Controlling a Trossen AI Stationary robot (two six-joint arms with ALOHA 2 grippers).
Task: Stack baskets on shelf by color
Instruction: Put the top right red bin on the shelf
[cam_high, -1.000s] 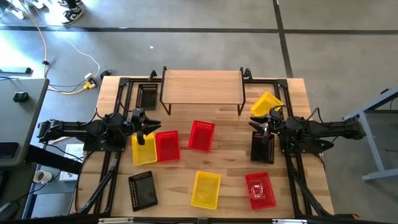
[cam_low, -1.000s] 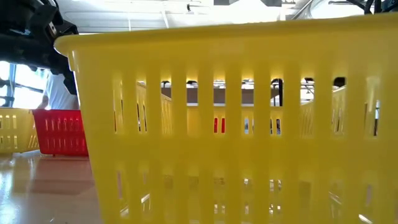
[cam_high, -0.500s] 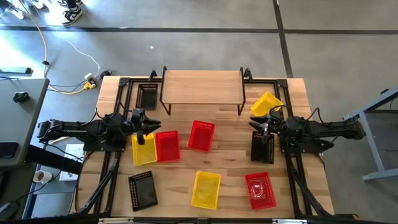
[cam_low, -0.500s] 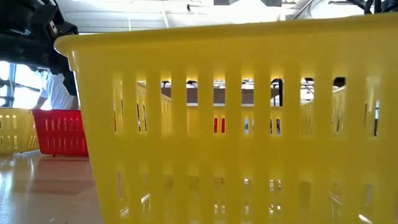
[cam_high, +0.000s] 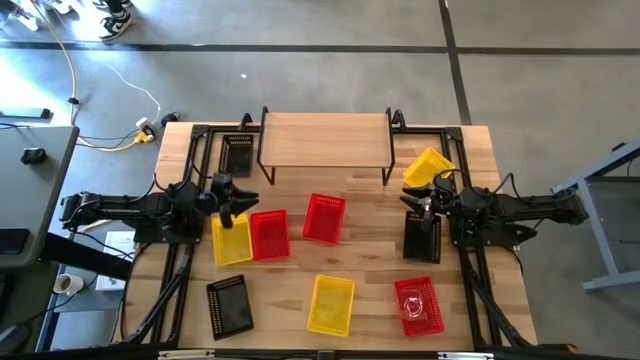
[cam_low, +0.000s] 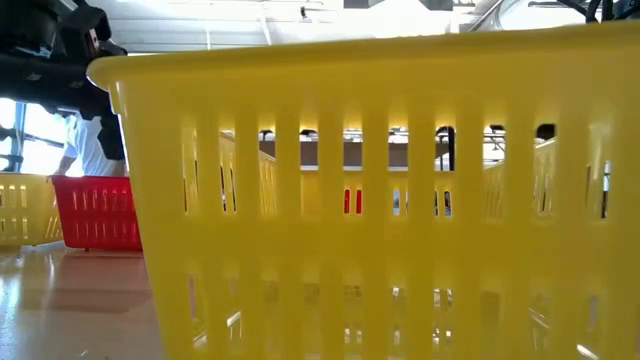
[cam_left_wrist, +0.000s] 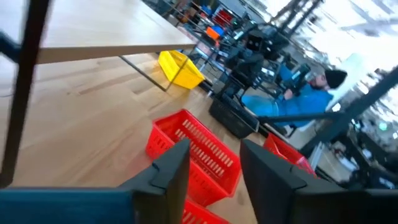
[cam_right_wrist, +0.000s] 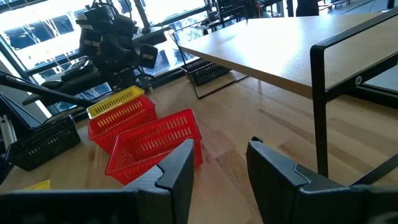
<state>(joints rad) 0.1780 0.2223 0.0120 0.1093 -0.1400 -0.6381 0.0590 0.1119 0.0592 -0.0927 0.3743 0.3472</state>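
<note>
Yellow plastic sits directly under the left tool (cam_high: 231, 203): a yellow basket (cam_high: 231, 239) lies on the worktop (cam_high: 370, 260) with its far short rim just beneath the fingers and its long axis running from the shelf (cam_high: 325, 139) side toward the front edge. A red basket (cam_high: 269, 234) lies touching it on the inner side, parallel. The left wrist view shows the left tool's fingers parted with nothing between them, so the basket is not held; it rests on the worktop. I cannot tell whether the fingers are open enough to straddle the rim.

The shelf top is bare, and it stands behind and toward the middle from this basket. The left arm is clearly the nearer one to it; the move turns on dropping over that near rim, then carrying the basket back and inward up onto the plank.

The right tool (cam_high: 420, 203) hovers at the far side, fingers apart and empty in its wrist view, over the end of a black basket (cam_high: 422, 238), with a second yellow basket (cam_high: 428, 165) tilted just behind it by the shelf's right leg.
</note>
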